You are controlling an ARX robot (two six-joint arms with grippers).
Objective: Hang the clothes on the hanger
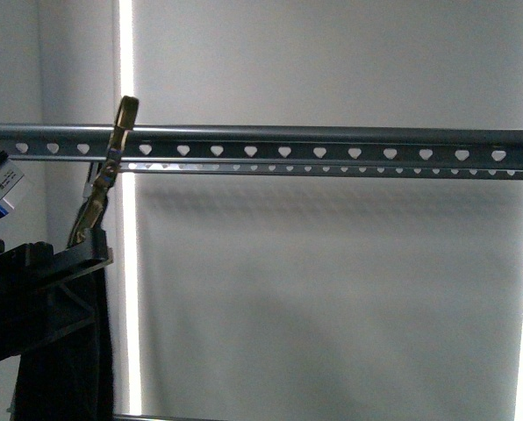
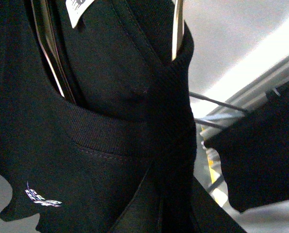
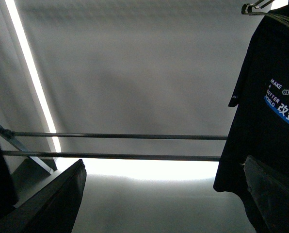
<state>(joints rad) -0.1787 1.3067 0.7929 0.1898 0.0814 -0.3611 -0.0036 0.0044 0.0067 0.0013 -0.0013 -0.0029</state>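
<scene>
Sitting just below the long rail of the rack [image 1: 332, 145], near the rail's left end, the left gripper [image 1: 88, 250] meets the lower stem of a shiny wire hanger [image 1: 112, 162]. Whether its jaws are pressed on the stem cannot be told, since dark cloth fills the left wrist view. The hanger's hook rises across the front of the rail and curls above its top edge. Below the rail hangs the black T-shirt [image 1: 68, 368], its long axis vertical, with the collar uppermost around the hanger wires and the hem pointing down. The rail itself runs level from left to right, punched with heart-shaped holes. Lower than the rail, the right gripper [image 3: 164, 167] is spread wide, facing the shirt's printed front and two thin horizontal bars of the rack.
</scene>
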